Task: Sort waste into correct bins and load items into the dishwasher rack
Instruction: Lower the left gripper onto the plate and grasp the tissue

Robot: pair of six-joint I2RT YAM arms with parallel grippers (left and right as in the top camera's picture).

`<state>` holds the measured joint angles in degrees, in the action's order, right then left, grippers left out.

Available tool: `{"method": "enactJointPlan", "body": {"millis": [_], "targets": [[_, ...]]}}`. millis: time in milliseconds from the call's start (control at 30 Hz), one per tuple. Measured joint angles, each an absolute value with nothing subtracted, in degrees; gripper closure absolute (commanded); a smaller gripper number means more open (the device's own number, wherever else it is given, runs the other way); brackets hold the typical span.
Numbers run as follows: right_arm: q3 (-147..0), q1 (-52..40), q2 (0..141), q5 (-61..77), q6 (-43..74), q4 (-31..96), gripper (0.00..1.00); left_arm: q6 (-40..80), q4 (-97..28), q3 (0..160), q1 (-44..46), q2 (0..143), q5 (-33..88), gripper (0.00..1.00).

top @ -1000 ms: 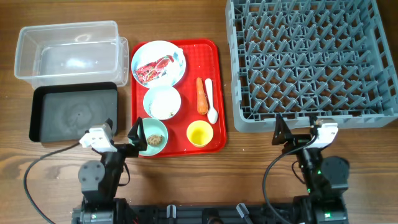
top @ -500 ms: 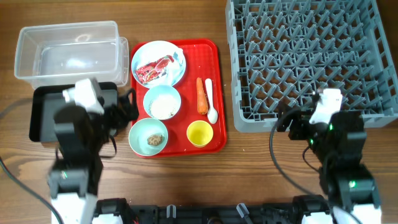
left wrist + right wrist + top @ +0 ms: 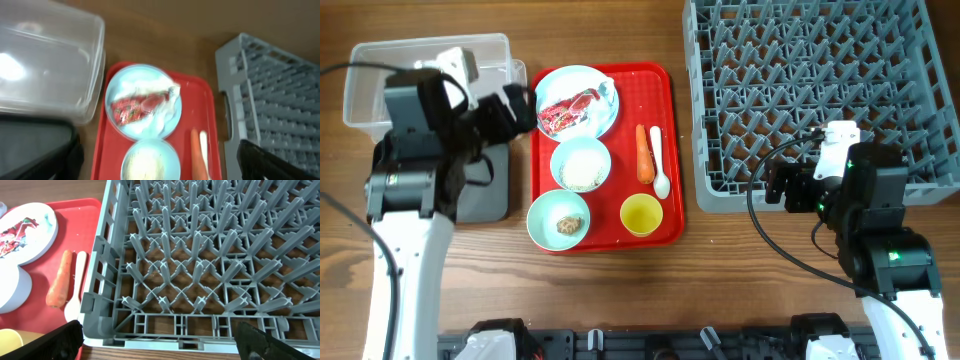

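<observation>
Left gripper [image 3: 520, 108]: jaws apart, nothing between them, hanging between the tub [image 3: 380, 55] and the plate [image 3: 608, 88]. Right gripper [image 3: 795, 190]: jaws apart, empty, over the rack's [image 3: 820, 60] near edge.

Wrapper [image 3: 568, 110] lies on the plate. Rice [image 3: 582, 172] is in the blue bowl [image 3: 558, 150]. Carrot [image 3: 643, 153] and spoon [image 3: 659, 160] lie side by side on the red tray [image 3: 660, 80].

Only the overhead shows the green bowl [image 3: 545, 212] with its brown lump [image 3: 568, 226], and the whole yellow cup [image 3: 642, 214]. The left wrist view cuts them off and is blurred. The right wrist view catches a sliver of cup. Black tray [image 3: 485, 190] is mostly hidden under the left arm.
</observation>
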<state>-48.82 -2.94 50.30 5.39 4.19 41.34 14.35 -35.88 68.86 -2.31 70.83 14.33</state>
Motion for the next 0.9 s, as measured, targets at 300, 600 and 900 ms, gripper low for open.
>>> {"method": "enactJointPlan", "body": {"millis": [300,600,900], "targets": [[-48.8,-2.9,50.3,5.4,4.2,41.3,0.0,7.7,-22.2,69.1,4.2,81.8,14.9,0.0],[-48.8,-2.9,50.3,5.4,4.2,41.3,0.0,4.8,-19.0,69.1,6.0,95.1,14.9,0.0],[-48.8,-2.9,50.3,5.4,4.2,41.3,0.0,4.5,-15.6,69.1,6.0,102.2,12.9,0.0]]}}
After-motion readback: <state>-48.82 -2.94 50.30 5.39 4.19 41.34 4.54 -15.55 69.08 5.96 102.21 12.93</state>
